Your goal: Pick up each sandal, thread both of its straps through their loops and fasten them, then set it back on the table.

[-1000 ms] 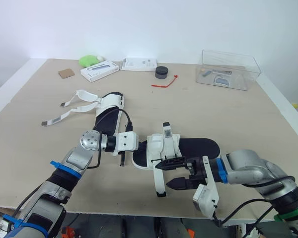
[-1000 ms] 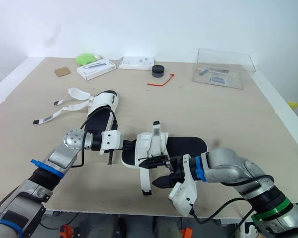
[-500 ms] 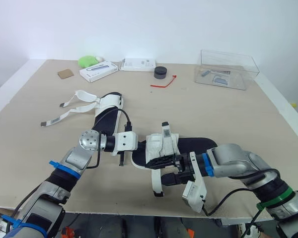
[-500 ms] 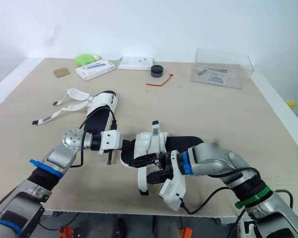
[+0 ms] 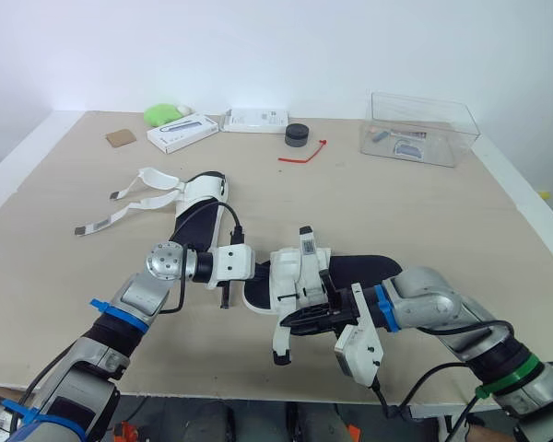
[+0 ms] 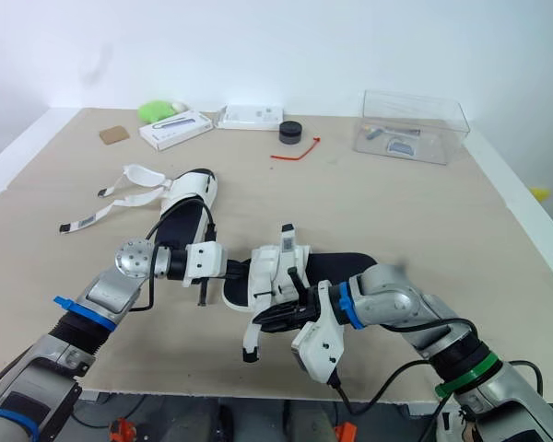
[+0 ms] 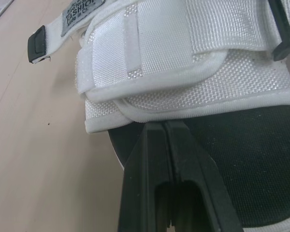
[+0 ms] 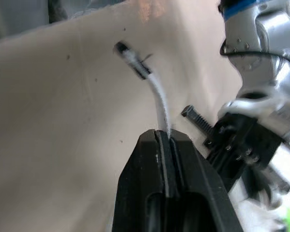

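Tightly, right end effector [image 8: 164, 136] — clamping strap [image 8: 160, 102]

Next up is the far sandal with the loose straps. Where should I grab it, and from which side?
Grip the far sandal's black sole at its bare near end, coming from the robot's right: both straps splay leftward, and the white upper covers the far end.

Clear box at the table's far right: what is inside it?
The clear box holds a blue-and-white packet and a small grey item; what they are is too small to tell.
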Robot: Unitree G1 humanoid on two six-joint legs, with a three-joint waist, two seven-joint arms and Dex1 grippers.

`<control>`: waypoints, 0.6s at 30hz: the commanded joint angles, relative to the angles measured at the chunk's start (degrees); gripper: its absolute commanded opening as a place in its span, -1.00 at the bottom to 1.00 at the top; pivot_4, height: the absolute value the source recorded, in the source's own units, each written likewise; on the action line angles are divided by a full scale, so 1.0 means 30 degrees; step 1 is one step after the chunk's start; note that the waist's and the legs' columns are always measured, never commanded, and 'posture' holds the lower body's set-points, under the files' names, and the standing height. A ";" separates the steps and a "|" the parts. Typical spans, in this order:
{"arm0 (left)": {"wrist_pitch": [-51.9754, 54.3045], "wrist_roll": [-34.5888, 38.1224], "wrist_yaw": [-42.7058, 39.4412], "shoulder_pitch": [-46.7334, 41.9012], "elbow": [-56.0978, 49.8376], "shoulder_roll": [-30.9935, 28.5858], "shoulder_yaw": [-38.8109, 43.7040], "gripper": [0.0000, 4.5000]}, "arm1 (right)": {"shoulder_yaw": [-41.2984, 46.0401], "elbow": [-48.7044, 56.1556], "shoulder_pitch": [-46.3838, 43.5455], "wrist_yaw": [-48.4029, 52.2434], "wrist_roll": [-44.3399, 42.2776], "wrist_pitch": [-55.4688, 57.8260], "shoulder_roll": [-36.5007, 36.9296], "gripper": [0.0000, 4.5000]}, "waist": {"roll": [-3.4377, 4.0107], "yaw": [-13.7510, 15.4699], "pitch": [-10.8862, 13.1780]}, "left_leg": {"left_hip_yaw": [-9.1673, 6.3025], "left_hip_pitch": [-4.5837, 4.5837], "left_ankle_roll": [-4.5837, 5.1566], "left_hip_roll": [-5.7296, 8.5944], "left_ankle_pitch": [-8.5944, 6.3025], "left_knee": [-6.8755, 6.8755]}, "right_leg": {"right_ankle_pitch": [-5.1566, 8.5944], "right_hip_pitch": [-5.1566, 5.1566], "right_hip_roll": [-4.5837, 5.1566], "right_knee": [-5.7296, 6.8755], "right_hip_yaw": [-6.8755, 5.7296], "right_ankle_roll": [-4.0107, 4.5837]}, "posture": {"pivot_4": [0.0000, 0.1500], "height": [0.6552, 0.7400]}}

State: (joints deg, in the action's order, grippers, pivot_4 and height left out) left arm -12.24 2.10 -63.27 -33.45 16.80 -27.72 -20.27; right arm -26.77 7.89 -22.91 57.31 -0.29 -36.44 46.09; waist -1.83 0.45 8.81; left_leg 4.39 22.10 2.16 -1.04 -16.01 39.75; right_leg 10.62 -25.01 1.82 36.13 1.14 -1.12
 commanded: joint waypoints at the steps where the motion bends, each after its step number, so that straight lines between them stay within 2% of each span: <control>1: 0.0449 -0.1005 -0.0040 0.0317 0.0729 -0.0346 -0.0344 -1.00 | 0.1209 0.2180 0.0743 -0.0522 -0.4186 0.6287 -0.0493 -0.98 | 0.0000 0.0002 0.0000 | 0.0002 0.0000 0.0000 -0.0008 0.0000 0.0001 | -0.0007 -0.0001 0.0000 0.0000 -0.0001 0.0010 | 1.00 1.00; 7: 0.0346 -0.1006 -0.0026 0.0174 0.0931 -0.0273 -0.0361 -1.00 | 0.2725 0.4053 0.0256 -0.1894 -0.8331 1.6171 -0.1561 -0.98 | 0.0000 0.0004 -0.0001 | -0.0007 -0.0005 -0.0024 -0.0052 0.0030 0.0013 | -0.0028 -0.0002 0.0012 0.0005 -0.0020 0.0007 | 1.00 1.00; 11: 0.0256 -0.1027 -0.0002 0.0088 0.1061 -0.0267 -0.0372 -1.00 | 0.4254 0.3860 -0.0686 -0.3970 -1.0848 2.1977 -0.2674 -0.98 | 0.0001 0.0003 -0.0001 | -0.0007 0.0004 -0.0027 -0.0063 0.0033 0.0010 | -0.0027 -0.0012 -0.0030 0.0005 -0.0027 0.0006 | 1.00 1.00; 18: 0.0220 -0.1055 0.0074 0.0123 0.1045 -0.0181 -0.0408 -1.00 | 0.6017 0.2942 -0.2439 -0.6376 -1.2287 2.7311 -0.4411 -0.98 | 0.0002 -0.0005 -0.0002 | 0.0000 0.0039 -0.0034 -0.0059 0.0039 0.0011 | -0.0039 -0.0031 -0.0034 0.0004 -0.0022 0.0009 | 1.00 1.00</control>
State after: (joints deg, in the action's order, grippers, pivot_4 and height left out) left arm -12.58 1.76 -63.02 -33.88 17.56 -27.90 -20.27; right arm -12.33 17.00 -27.66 40.38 -35.90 43.02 33.49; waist -1.82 0.44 8.81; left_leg 4.40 22.23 2.06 -1.22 -15.90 39.78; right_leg 10.49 -25.11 1.71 36.14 1.08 -1.11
